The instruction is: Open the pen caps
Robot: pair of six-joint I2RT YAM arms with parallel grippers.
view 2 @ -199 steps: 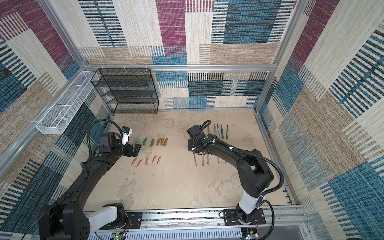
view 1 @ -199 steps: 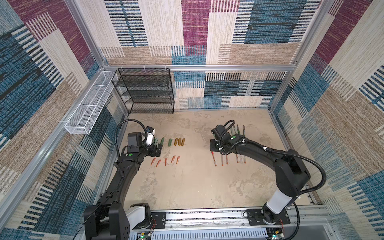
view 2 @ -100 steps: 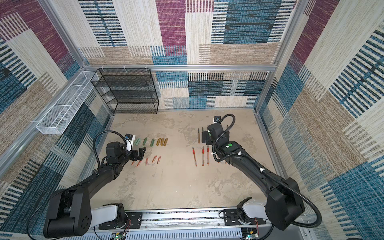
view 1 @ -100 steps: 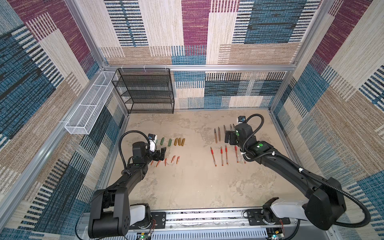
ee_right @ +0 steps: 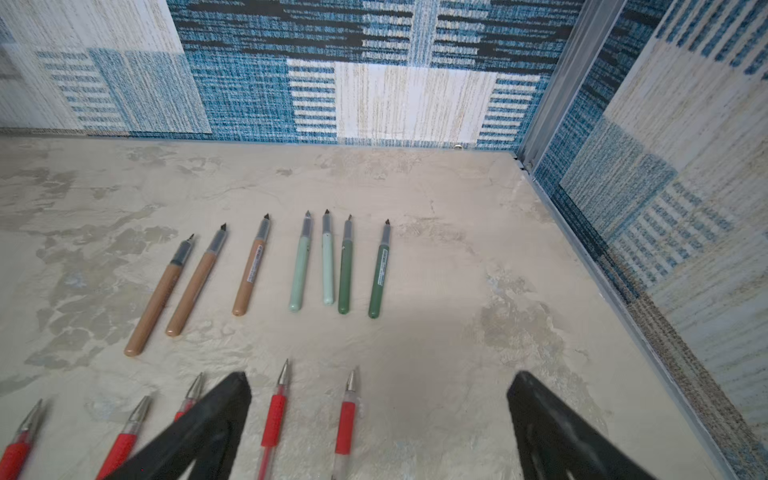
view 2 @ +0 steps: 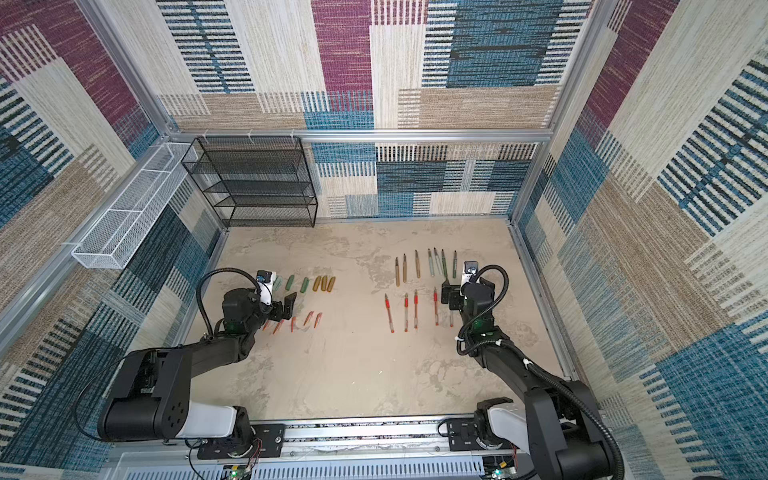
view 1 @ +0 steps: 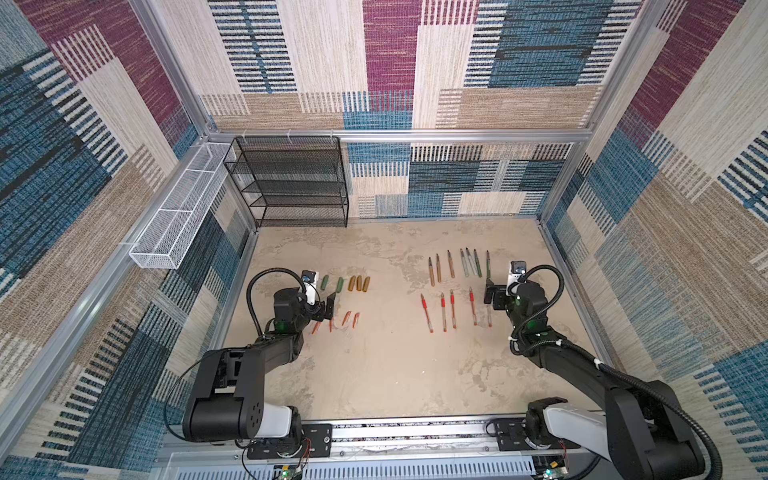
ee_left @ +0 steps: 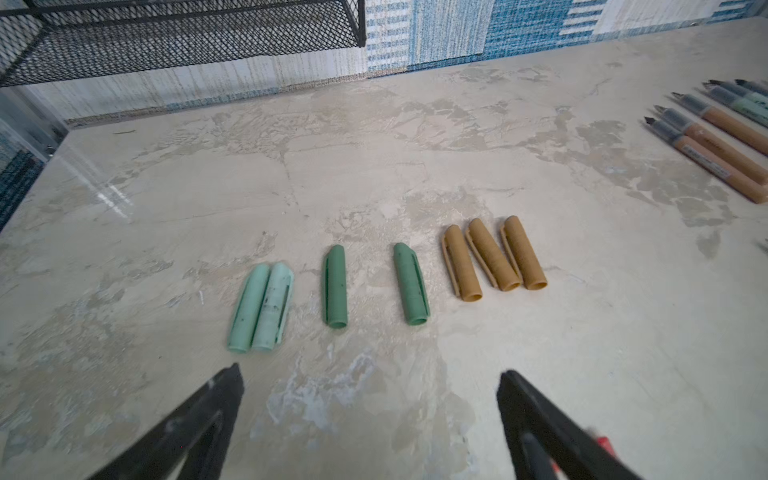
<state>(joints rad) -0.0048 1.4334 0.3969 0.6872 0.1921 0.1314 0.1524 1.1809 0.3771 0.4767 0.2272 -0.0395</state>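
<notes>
The pen caps lie off the pens in a row on the left: a pale mint pair [ee_left: 262, 307], two dark green ones [ee_left: 336, 286] [ee_left: 411, 284] and three gold-brown ones [ee_left: 494, 257]. In both top views several small red-orange caps [view 1: 351, 319] [view 2: 311, 319] lie nearer the front. My left gripper [ee_left: 370, 370] [view 1: 325, 309] hovers open just in front of the row, holding nothing. The uncapped brown, mint and green pens [ee_right: 299, 266] and the red-grip pens [ee_right: 274, 415] lie on the right. My right gripper [ee_right: 380, 375] [view 1: 493, 293] stands open over the red-grip pens' right end, empty.
A black mesh shelf [view 1: 291, 183] stands at the back left. A white wire basket [view 1: 178, 216] hangs on the left wall. Patterned walls close the table's sides and back, and the right wall [ee_right: 623, 249] is near my right gripper. The arm bases sit on the front rail [view 1: 415, 432].
My right gripper has swung from the left end of the pen rows to their right end and its jaws have opened wide. My left gripper has come down lower by the caps, still open.
</notes>
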